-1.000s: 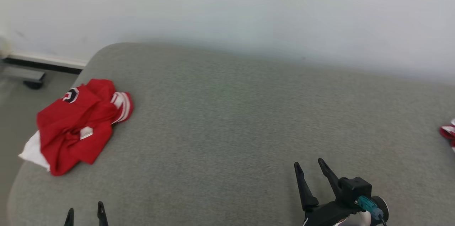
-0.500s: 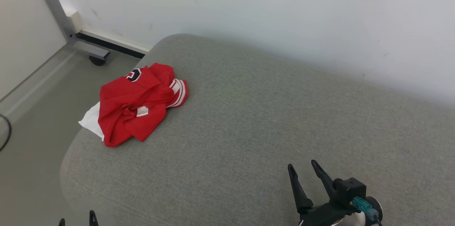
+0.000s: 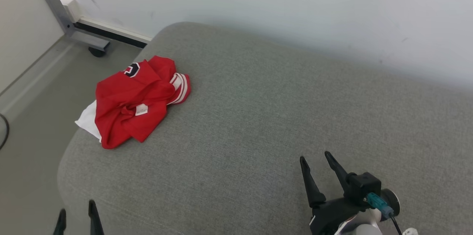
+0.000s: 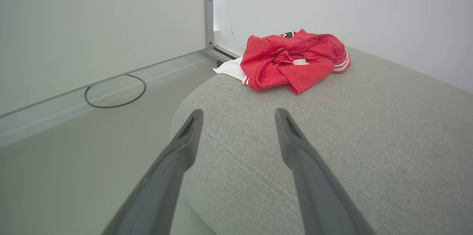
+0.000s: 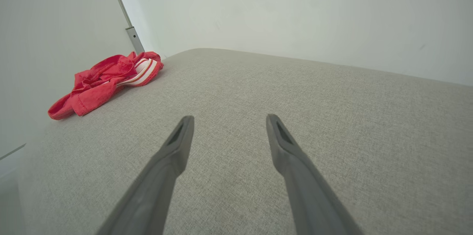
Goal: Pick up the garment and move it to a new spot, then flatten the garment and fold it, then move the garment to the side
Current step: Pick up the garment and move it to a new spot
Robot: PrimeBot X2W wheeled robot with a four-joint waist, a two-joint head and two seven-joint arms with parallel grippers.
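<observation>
A crumpled red garment [image 3: 133, 102] with white trim and a dark badge lies near the left end of a grey cushioned surface [image 3: 258, 116], a white corner hanging over the edge. In the left wrist view the garment [image 4: 292, 59] lies ahead, beyond my open left gripper [image 4: 238, 113], which hovers at the cushion's near left edge. My left gripper [image 3: 75, 211] peeks in at the lower left of the head view. My right gripper [image 3: 314, 155] stands open and empty over the cushion's near right part. From the right wrist, the garment [image 5: 107, 79] lies far left of the open right gripper [image 5: 229, 116].
A white wall runs behind the cushion. A metal frame leg [image 3: 55, 9] on a castor stands on the grey floor [image 3: 33, 91] at the far left. A dark cable loop [image 4: 114, 92] lies on the floor left of the cushion.
The head camera has swung left and tilted, so the garment now sits nearer the picture's middle. Both grippers stay open and empty.
</observation>
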